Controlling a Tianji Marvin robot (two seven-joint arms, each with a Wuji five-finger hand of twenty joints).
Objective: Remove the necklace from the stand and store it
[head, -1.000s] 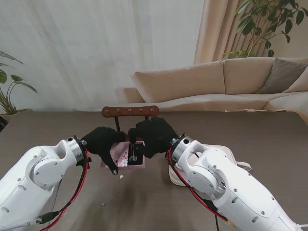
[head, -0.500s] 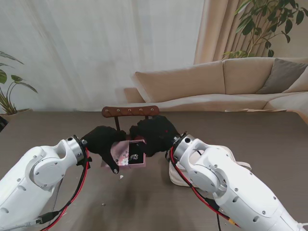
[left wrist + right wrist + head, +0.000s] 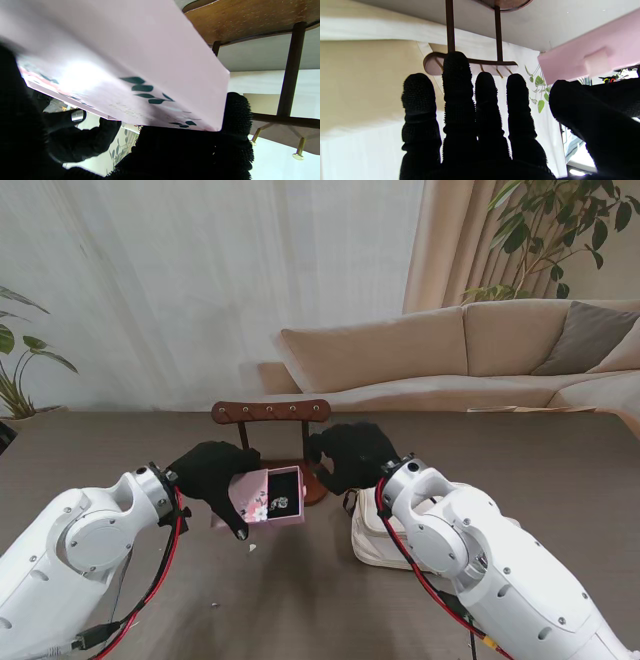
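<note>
My left hand [image 3: 212, 472] is shut on a pink jewellery box [image 3: 268, 498], holding it tilted well above the table. Its pink underside [image 3: 140, 62] fills the left wrist view. The necklace [image 3: 279, 502] lies inside on the box's black lining. My right hand [image 3: 352, 455] is open, fingers spread, holding nothing, to the right of the box and in front of the wooden stand [image 3: 271, 412]. In the right wrist view its fingers [image 3: 460, 100] point at the stand's bar [image 3: 470, 62], whose brass pegs carry nothing, with a corner of the box [image 3: 590, 62] beside the thumb.
The stand's round brown base [image 3: 310, 480] sits just behind the box. A cream pouch [image 3: 385, 540] lies under my right forearm. A beige sofa [image 3: 480, 350] and plants stand beyond the table's far edge. Small white specks [image 3: 252, 548] lie on the dark table.
My right hand has let go over the box and drawn back to the right, fingers opening. The necklace has dropped from hanging at its fingertips into the box. The left hand holds still.
</note>
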